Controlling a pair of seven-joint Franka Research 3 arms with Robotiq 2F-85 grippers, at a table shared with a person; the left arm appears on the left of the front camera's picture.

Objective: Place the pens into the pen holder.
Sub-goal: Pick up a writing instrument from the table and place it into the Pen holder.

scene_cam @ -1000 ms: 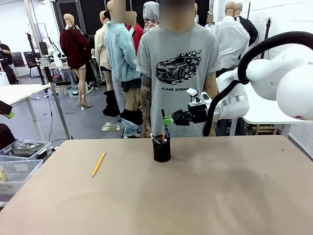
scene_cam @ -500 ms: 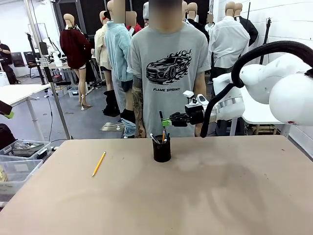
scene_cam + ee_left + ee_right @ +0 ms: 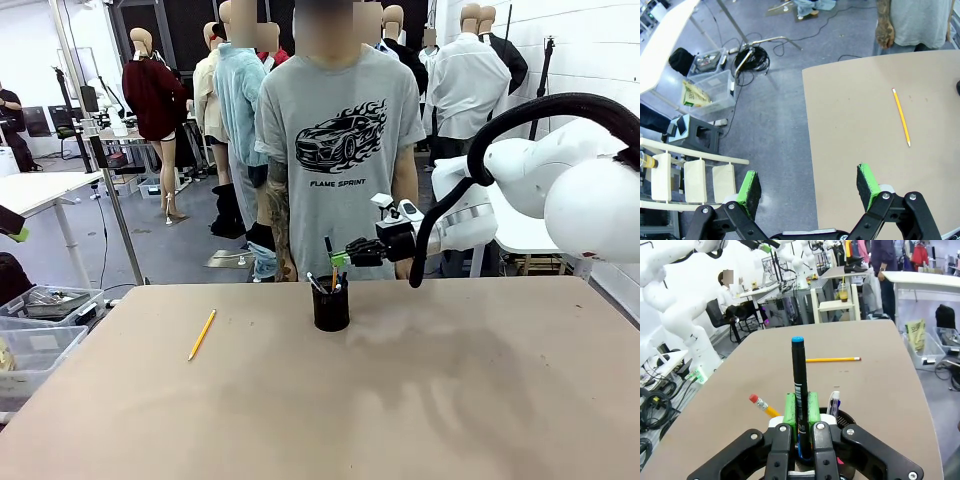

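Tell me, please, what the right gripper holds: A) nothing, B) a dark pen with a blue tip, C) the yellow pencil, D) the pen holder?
B: the right gripper is shut on the dark pen with a blue tip, upright over the pen holder; the yellow pencil lies on the table.

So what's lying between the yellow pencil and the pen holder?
Nothing: in the front view, the table is bare between the yellow pencil and the pen holder.
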